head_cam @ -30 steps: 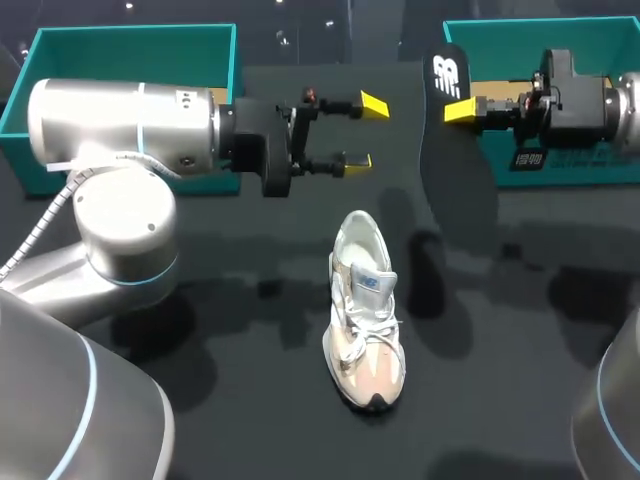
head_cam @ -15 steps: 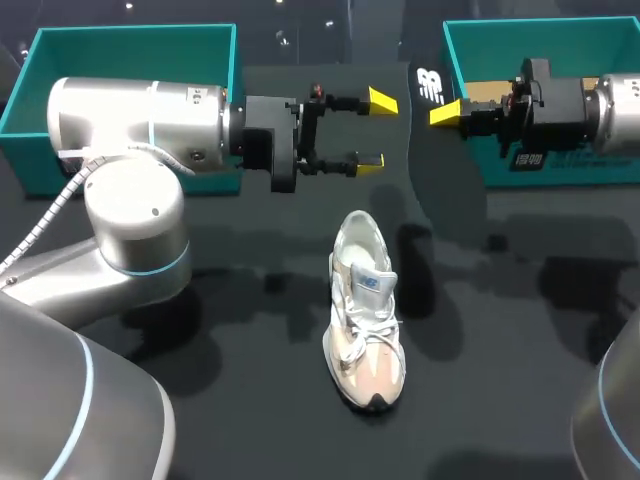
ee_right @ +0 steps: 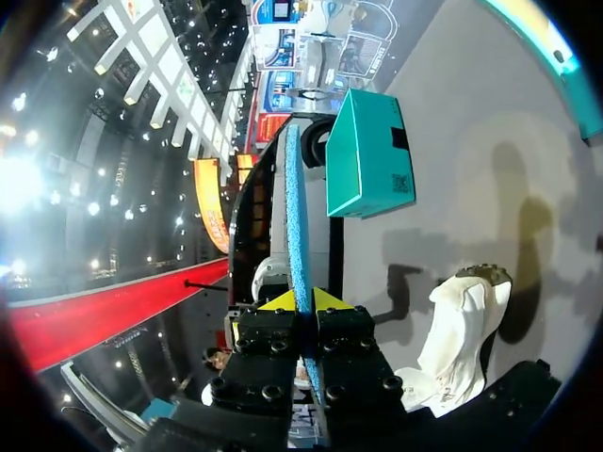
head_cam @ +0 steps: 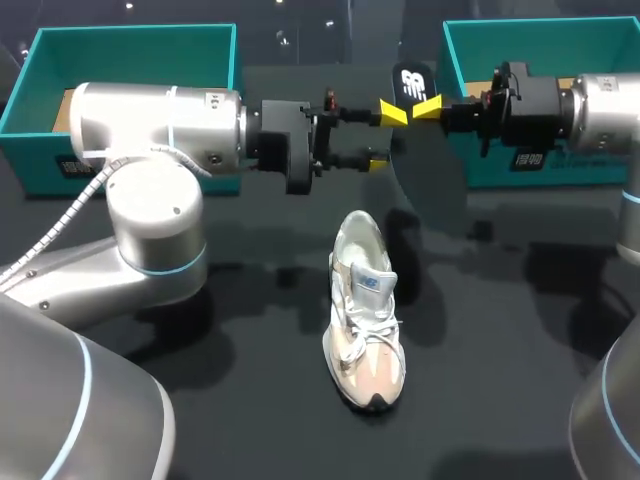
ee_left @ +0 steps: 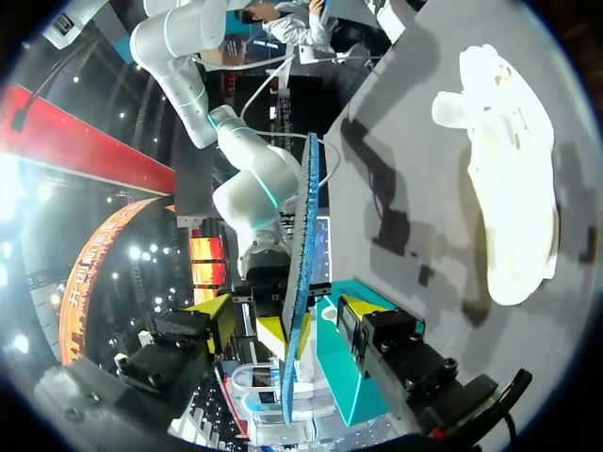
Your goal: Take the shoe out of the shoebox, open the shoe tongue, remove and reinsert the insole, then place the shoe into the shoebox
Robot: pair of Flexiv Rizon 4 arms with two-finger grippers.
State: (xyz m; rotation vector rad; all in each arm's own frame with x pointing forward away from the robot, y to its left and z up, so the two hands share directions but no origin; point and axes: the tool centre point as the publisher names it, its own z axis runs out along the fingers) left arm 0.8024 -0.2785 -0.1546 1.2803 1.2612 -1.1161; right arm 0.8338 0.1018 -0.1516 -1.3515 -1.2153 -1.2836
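Black-and-blue, the thin foam insole (head_cam: 411,80) stands edgewise at twelve o'clock, clenched in the right pincer (head_cam: 430,107), inside the released left pincer (head_cam: 384,135), seemingly for handover; the white-beige laced sneaker (head_cam: 366,310) lies at six o'clock.

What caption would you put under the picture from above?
The right hand holds the insole by the open left hand, with the shoe on the table.

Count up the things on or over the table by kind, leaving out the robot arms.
teal shoeboxes: 2
shoe: 1
insole: 1
Total: 4
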